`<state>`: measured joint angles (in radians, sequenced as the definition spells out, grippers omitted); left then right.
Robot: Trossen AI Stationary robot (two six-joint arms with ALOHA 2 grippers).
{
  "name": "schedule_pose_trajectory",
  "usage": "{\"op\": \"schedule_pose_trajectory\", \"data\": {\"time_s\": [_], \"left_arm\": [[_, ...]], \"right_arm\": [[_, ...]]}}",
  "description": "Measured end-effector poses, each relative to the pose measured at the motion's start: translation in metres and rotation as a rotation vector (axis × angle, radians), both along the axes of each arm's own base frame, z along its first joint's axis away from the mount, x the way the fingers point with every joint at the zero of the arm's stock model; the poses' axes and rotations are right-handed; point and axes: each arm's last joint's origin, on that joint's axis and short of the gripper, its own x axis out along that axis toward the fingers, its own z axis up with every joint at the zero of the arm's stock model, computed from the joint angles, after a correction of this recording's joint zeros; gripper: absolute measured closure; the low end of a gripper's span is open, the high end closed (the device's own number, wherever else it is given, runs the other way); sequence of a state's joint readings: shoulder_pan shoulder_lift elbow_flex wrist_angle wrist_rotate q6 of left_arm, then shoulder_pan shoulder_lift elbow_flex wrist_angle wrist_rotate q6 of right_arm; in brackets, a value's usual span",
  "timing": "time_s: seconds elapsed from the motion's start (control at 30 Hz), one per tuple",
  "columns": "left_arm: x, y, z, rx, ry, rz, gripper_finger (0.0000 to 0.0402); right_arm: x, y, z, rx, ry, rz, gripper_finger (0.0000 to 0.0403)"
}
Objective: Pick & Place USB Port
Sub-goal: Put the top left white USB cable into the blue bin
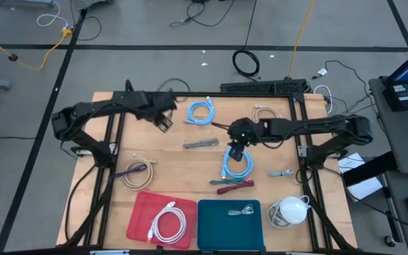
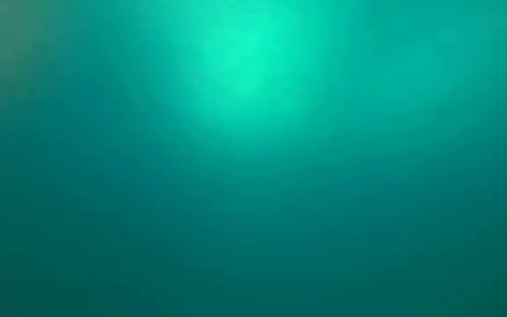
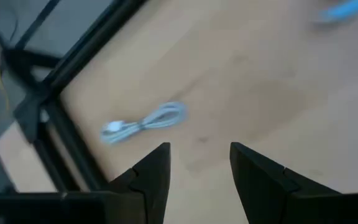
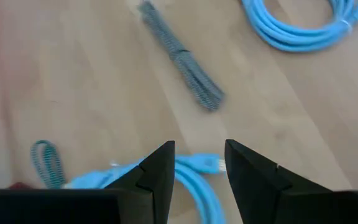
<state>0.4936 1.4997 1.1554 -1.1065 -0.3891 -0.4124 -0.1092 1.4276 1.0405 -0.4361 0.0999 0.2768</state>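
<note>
Left gripper (image 1: 165, 122) released over bare wood far left, white cable (image 3: 143, 122) blurred beyond it, right gripper (image 4: 196, 168) released above blue cable (image 1: 236, 163) mid-table, grey cable (image 1: 241, 210) in teal tray (image 1: 211, 227) near edge, low view blank teal.

Two dark jointed arms, angular fingers (image 4: 160, 171)

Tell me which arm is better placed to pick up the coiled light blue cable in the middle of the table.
The right. The right gripper hangs open just over the coiled light blue cable, whose plug end shows between its fingers in the right wrist view. The left gripper is open too, but farther off, near the table's far left.
</note>
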Motion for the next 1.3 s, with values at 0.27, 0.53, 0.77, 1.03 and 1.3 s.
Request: {"op": "schedule_pose_trajectory", "data": {"time_s": [0.27, 0.53, 0.77, 1.03, 1.3], "left_arm": [[-0.058, 0.066, -0.021, -0.211, -0.116, 0.423, 0.0231], [-0.096, 0.078, -0.040, -0.339, -0.217, 0.859, 0.0231], [-0.079, 0.085, -0.041, -0.260, -0.473, 1.173, 0.0231], [-0.095, 0.083, -0.050, -0.186, -0.335, 1.344, 0.0249], [-0.102, 0.089, -0.068, -0.162, -0.425, 1.343, 0.0281]], "right_arm": [[-0.007, 0.016, 0.028, 0.023, -0.165, -0.010, 0.0271], [-0.020, 0.030, 0.049, -0.045, -0.255, -0.032, 0.0271], [-0.015, 0.048, 0.062, -0.041, -0.395, 0.022, 0.0271], [-0.018, 0.080, 0.069, -0.063, -0.470, 0.044, 0.0271], [-0.022, 0.094, 0.070, -0.096, -0.484, 0.030, 0.0271]]}}
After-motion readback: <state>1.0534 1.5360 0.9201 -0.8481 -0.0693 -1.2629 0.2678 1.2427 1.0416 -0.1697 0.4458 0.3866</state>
